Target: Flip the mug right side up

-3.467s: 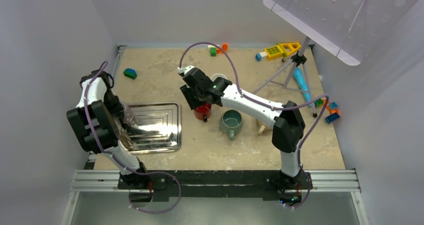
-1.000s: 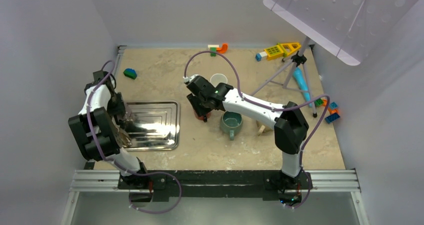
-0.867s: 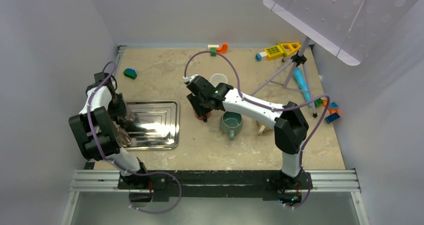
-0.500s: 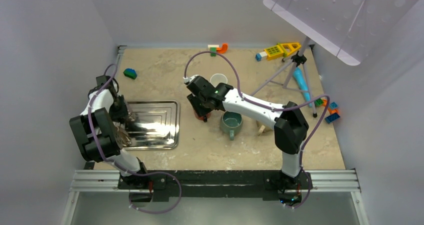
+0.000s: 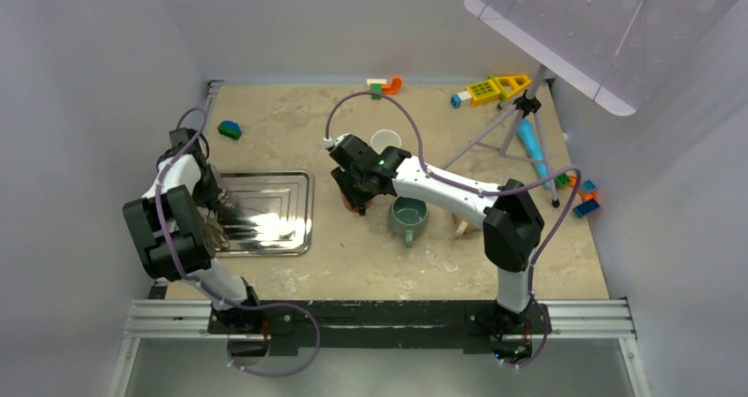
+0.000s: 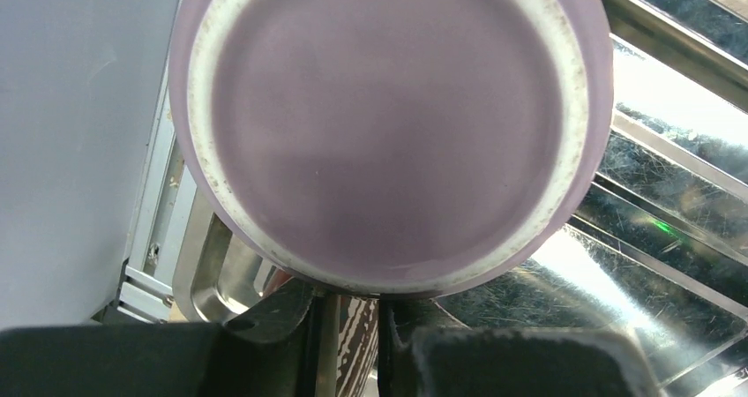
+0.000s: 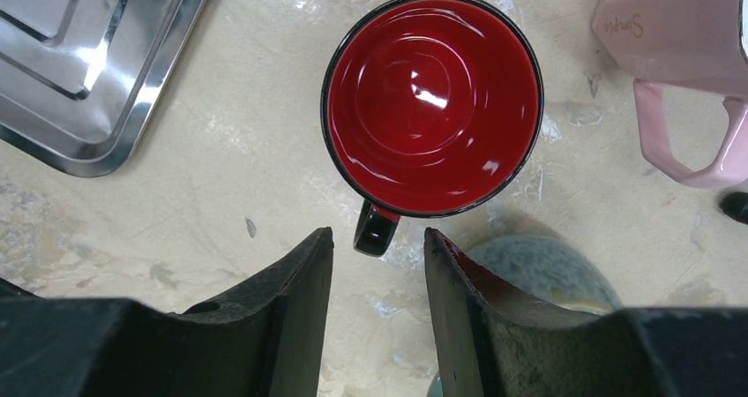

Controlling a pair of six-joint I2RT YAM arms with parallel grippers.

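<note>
My left gripper is shut on a purple mug. The mug's flat base faces the wrist camera and it hangs over the left end of the metal tray. In the top view my left gripper is at the tray's left edge. A red mug stands mouth up on the table, its black handle between the tips of my right gripper, which is open. In the top view my right gripper covers most of the red mug.
A teal mug stands mouth up just right of the red one. A pink mug stands behind it. A tripod stands at the back right. Toy blocks and a yellow toy lie along the far edge.
My left arm has swung back and left along the tray's left edge with the purple mug, and the tray has slid slightly left. My right gripper has moved sideways and down over the red mug.
</note>
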